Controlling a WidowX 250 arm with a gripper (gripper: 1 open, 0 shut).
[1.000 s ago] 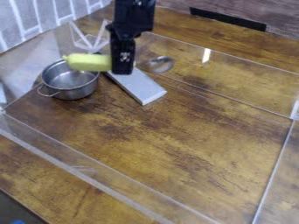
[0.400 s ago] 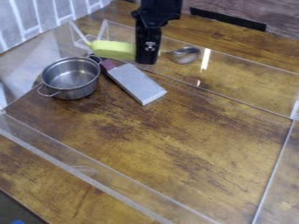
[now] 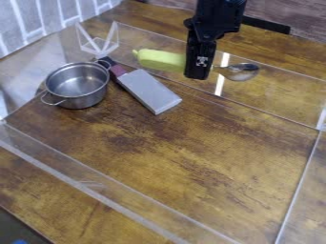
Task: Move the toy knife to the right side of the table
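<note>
Spoon [image 3: 162, 60] clamped in gripper [image 3: 200, 59], held up over far part of counter [image 3: 192, 172], beyond grey slab [image 3: 151, 91] and pot [image 3: 76, 85]. Grasp and lift done. Left, as judged: carry to right side, lower, release.

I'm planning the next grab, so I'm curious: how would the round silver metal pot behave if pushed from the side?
The round silver metal pot would probably slide rather than tip, since it looks wide and low. Its thin-looking walls suggest it is fairly light for its size. The glossy wooden table may let it skid easily.
</note>
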